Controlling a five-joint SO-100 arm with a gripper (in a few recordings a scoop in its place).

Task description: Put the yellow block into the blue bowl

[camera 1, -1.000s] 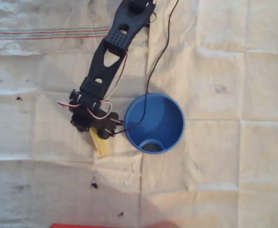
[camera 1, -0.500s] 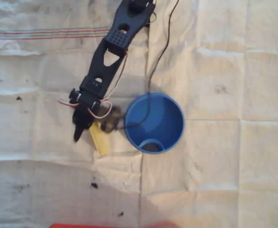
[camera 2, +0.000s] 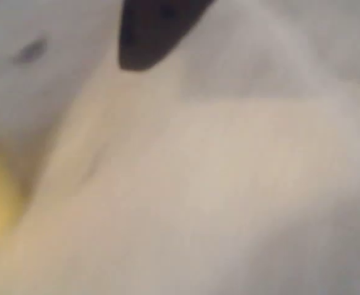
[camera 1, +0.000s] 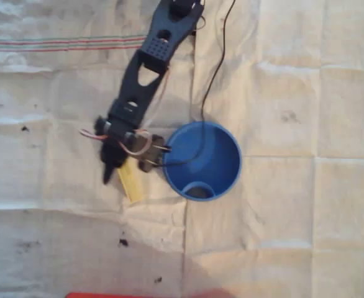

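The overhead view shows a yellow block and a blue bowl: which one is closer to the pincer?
The yellow block: the pincer is over its upper end, while the blue bowl stands to the right.

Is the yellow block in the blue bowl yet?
Out. The yellow block lies on the cloth left of the blue bowl in the overhead view.

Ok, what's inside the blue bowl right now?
In the overhead view the blue bowl holds no block; a black cable hangs across its rim. The yellow block lies on the cloth beside it, top end hidden under the gripper.
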